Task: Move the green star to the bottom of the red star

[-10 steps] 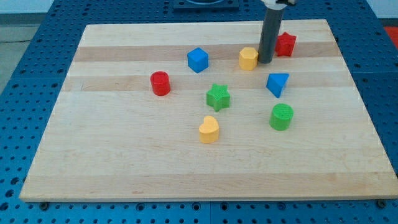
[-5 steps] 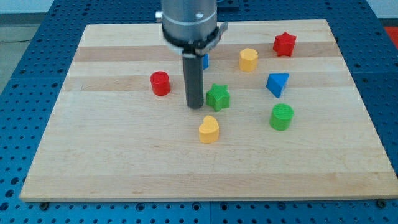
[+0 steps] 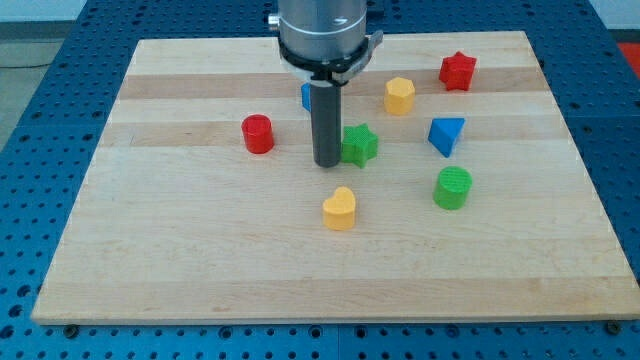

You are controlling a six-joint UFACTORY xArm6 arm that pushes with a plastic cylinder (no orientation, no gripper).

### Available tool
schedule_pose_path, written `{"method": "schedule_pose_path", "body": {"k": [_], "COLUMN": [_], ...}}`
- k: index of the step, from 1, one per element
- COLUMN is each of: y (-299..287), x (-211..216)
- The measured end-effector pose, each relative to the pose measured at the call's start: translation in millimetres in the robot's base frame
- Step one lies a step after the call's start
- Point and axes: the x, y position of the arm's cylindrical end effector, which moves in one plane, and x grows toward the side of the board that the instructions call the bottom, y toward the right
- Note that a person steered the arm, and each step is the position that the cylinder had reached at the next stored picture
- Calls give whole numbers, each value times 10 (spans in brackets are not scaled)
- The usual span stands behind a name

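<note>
The green star [image 3: 360, 144] lies near the board's middle. My tip [image 3: 327, 163] touches its left side, at the view's left of it. The red star [image 3: 458, 71] lies at the view's top right, well apart from the green star, up and to the right of it. The rod and its metal mount rise from the tip toward the view's top.
A yellow hexagonal block [image 3: 400, 95] lies between the two stars. A blue triangle [image 3: 446, 134] and a green cylinder [image 3: 453, 187] lie right of the green star. A blue cube [image 3: 305, 96] is partly hidden behind the rod. A red cylinder [image 3: 258, 133] and a yellow heart [image 3: 339, 209] lie nearby.
My tip moved from beside the yellow hexagon down-left to the green star's left side, then pushed the star slightly right and up. The yellow heart shifted slightly.
</note>
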Motion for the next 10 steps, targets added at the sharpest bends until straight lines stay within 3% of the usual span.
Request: {"method": "schedule_pose_path", "body": {"k": [2,5,8,10], "y": [683,1021,1321,1449], "x": [-25,-381,-309,-506]}}
